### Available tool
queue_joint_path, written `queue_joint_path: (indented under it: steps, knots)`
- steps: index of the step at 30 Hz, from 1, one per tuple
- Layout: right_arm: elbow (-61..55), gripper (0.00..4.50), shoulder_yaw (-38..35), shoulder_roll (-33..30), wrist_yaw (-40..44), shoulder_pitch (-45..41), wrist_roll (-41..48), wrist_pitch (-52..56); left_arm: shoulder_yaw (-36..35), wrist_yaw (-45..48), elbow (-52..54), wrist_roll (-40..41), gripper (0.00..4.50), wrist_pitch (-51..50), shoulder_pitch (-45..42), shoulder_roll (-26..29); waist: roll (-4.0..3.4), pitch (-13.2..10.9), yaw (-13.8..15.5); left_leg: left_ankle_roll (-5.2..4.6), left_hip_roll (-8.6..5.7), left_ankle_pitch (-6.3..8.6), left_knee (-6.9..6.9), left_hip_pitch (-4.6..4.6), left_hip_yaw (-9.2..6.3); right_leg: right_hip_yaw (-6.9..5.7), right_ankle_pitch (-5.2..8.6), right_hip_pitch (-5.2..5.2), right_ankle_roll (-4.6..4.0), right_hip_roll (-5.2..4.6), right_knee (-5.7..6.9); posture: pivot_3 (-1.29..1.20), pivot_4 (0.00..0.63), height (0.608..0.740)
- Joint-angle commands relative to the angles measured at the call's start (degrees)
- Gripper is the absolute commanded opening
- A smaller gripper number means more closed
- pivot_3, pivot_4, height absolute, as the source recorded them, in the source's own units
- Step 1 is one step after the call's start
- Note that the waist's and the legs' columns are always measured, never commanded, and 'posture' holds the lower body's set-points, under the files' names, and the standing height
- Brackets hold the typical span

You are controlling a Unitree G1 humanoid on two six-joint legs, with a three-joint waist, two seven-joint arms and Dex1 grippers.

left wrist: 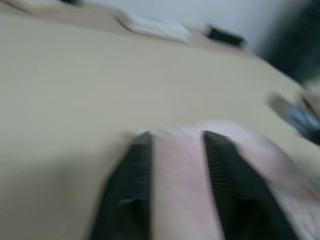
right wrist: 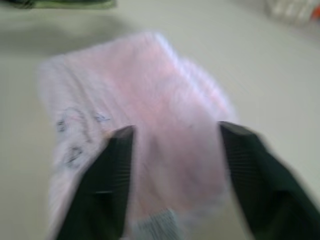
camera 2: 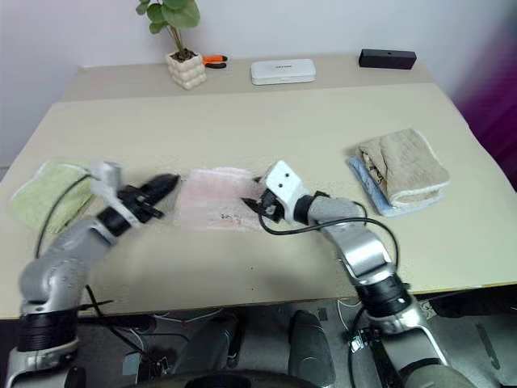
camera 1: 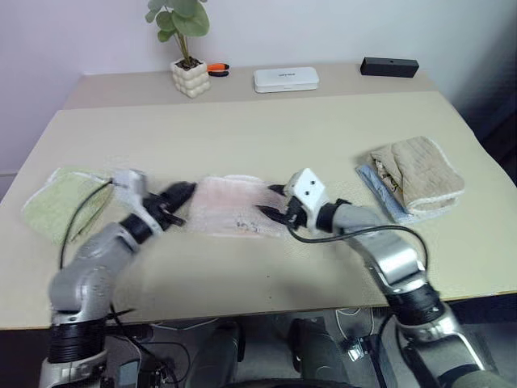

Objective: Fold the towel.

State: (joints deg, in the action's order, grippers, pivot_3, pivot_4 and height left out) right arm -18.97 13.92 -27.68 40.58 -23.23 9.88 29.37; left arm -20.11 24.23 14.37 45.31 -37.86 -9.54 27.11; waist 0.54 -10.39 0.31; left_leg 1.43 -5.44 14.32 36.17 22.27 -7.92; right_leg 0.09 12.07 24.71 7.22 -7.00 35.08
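The towel (camera 1: 234, 206) is pale pink and lies folded into a small rectangle at the middle of the table, with a dark embroidered motif near its front edge. My left gripper (camera 1: 184, 194) is at the towel's left edge, its fingers (left wrist: 135, 165) apart with pink cloth (left wrist: 182, 170) showing between them. My right gripper (camera 1: 275, 206) is at the towel's right edge. In the right wrist view its fingers (right wrist: 117, 155) stand partly open above the towel (right wrist: 150, 95), gripping nothing.
A light green towel (camera 1: 56, 202) lies at the left edge of the table (camera 1: 266, 129). A beige towel (camera 1: 418, 174) rests on a blue cloth (camera 1: 378, 192) at the right. Along the far edge stand a potted plant (camera 1: 189, 77), a white box (camera 1: 286, 78) and a black box (camera 1: 389, 66).
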Motion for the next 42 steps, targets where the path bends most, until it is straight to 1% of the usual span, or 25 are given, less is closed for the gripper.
queue_joint_path:
  steps: [1,3,5,9,13,16,17,21,23,24,28,30,32,33,36,38,40,42]
  knots:
    - [-6.0,4.50,0.5,-3.9,3.1,2.1,-0.7,-2.3,-2.1,-1.5,-0.4,4.4,3.43,-7.3,1.1,1.7,0.00,0.0,0.0,0.00,0.00,0.00,0.00,0.00,0.01,0.00,0.00,0.00,0.00,0.00,0.00,0.00,0.150,0.740]
    - [-7.0,4.50,0.2,-5.0,3.3,3.1,-1.0,-3.1,-2.5,-3.4,-2.2,7.1,4.40,-12.3,1.0,1.2,0.00,0.0,0.0,0.01,0.00,0.01,0.02,0.00,0.04,0.01,0.00,-0.02,0.00,0.00,-0.01,0.00,0.150,0.740]
    - [-7.5,4.50,-0.2,-5.1,3.7,3.6,0.0,-2.9,-3.4,-5.3,-3.8,12.4,4.47,-17.6,-0.2,-0.5,0.03,0.0,0.1,0.00,0.00,0.01,0.07,0.00,0.02,0.00,0.00,-0.03,0.00,0.00,0.00,0.00,0.150,0.740]
    - [-9.2,4.50,0.5,-5.0,4.6,4.1,0.5,-3.2,-1.0,-6.6,-4.9,14.9,4.47,-23.5,-1.5,-1.9,0.05,0.0,0.4,0.01,0.00,0.01,0.09,0.01,0.00,-0.01,-0.01,-0.04,0.00,0.01,0.01,0.00,0.150,0.740]
    - [-12.4,4.50,0.6,-4.3,4.8,4.2,2.4,-1.4,1.2,-8.0,-4.6,18.5,4.47,-27.5,-3.4,-5.9,0.06,0.0,0.4,0.02,0.00,0.01,0.10,0.01,0.00,0.00,-0.01,-0.06,0.00,0.00,0.00,0.00,0.150,0.740]
    - [-13.5,4.50,1.2,-4.4,4.6,4.5,2.2,-1.0,4.2,-7.9,-3.6,17.2,3.73,-28.4,-3.5,-7.3,0.06,0.0,0.4,0.02,0.00,0.01,0.10,0.00,0.00,0.00,-0.01,-0.07,0.00,0.00,-0.01,0.00,0.150,0.740]
    - [-13.8,4.50,1.4,-4.4,4.4,4.6,2.1,-0.9,5.0,-8.0,-3.5,16.7,3.28,-28.2,-3.6,-7.8,0.06,0.0,0.4,0.03,0.00,0.01,0.10,0.00,0.00,0.00,-0.01,-0.07,0.00,0.00,-0.01,0.00,0.150,0.740]
    - [-14.5,4.50,1.3,-4.5,3.7,5.1,1.9,-0.4,5.6,-10.0,-4.6,15.3,1.21,-26.3,-4.2,-10.8,0.06,0.0,0.4,0.03,0.00,0.01,0.09,0.00,0.00,0.01,-0.01,-0.06,-0.01,0.00,-0.01,0.00,0.150,0.740]
    - [-14.9,4.50,1.2,-4.6,3.4,5.3,1.8,-0.2,4.8,-11.0,-4.1,13.9,0.19,-23.1,-4.5,-12.5,0.06,0.0,0.4,0.03,0.00,0.01,0.10,0.01,0.00,0.01,-0.01,-0.06,-0.01,0.00,-0.01,0.00,0.150,0.740]
    - [-15.0,4.50,1.2,-4.7,3.2,5.4,1.7,-0.2,3.9,-11.8,-3.9,13.8,0.04,-21.4,-4.8,-13.6,0.06,0.0,0.5,0.03,0.00,0.01,0.10,0.01,0.00,0.01,-0.01,-0.06,-0.01,0.00,-0.01,0.00,0.150,0.740]
    - [-15.1,4.50,1.2,-4.9,2.8,5.7,1.3,-0.2,-0.5,-14.0,-3.3,13.5,0.04,-14.1,-6.9,-16.0,0.07,0.0,0.5,0.03,0.00,0.01,0.11,0.02,0.00,0.01,-0.01,-0.07,-0.01,0.00,-0.03,0.00,0.150,0.740]
    - [-14.8,4.50,1.1,-5.1,2.8,5.7,1.2,-0.5,-5.7,-16.7,-5.4,12.9,0.04,-8.0,-10.7,-15.2,0.08,0.0,0.4,0.03,0.01,0.01,0.10,0.02,0.00,0.00,-0.01,-0.06,-0.02,0.00,-0.03,0.00,0.150,0.740]
    - [-14.5,4.50,1.1,-5.4,3.0,5.6,1.0,-0.8,-10.2,-18.5,-7.7,11.7,0.04,-2.8,-14.4,-13.0,0.11,-0.1,0.4,0.04,0.04,0.01,0.10,0.02,0.00,-0.01,-0.01,-0.05,-0.02,0.02,-0.03,0.00,0.150,0.740]
    - [-14.2,4.50,1.2,-5.5,3.1,5.5,0.9,-1.1,-12.0,-19.2,-8.2,10.0,0.04,0.2,-16.3,-10.7,0.12,-0.1,0.3,0.05,0.05,0.00,0.10,0.02,0.01,-0.01,-0.02,-0.05,-0.03,0.04,-0.03,0.00,0.150,0.740]
    - [-13.4,4.50,1.5,-5.5,3.6,5.5,0.6,-1.7,-18.9,-22.1,-11.1,8.4,0.04,6.5,-19.8,-5.1,0.12,-0.1,0.1,0.12,0.11,0.05,0.07,0.01,0.06,0.01,-0.02,-0.02,-0.04,0.10,-0.10,0.00,0.150,0.740]
    - [-13.1,4.50,1.8,-5.4,4.1,5.6,0.5,-2.2,-22.8,-23.2,-13.0,8.3,0.04,8.2,-18.8,-2.3,0.11,0.0,0.2,0.17,0.11,0.08,0.08,0.01,0.08,0.03,-0.03,-0.02,-0.03,0.11,-0.10,0.00,0.150,0.740]
    - [-12.3,4.50,2.1,-5.2,4.5,5.5,0.3,-3.0,-26.5,-24.4,-14.6,7.9,0.04,9.2,-16.1,-0.1,0.11,0.0,0.2,0.21,0.11,0.10,0.08,0.01,0.08,0.03,-0.03,-0.02,-0.03,0.11,-0.11,0.00,0.150,0.740]
    - [-11.5,4.50,2.3,-5.1,4.9,5.4,0.0,-3.8,-27.8,-24.4,-15.1,8.2,0.04,7.8,-12.2,1.1,0.13,0.0,0.3,0.21,0.11,0.11,0.09,0.01,0.08,0.04,-0.03,-0.02,-0.03,0.10,-0.11,0.00,0.150,0.740]
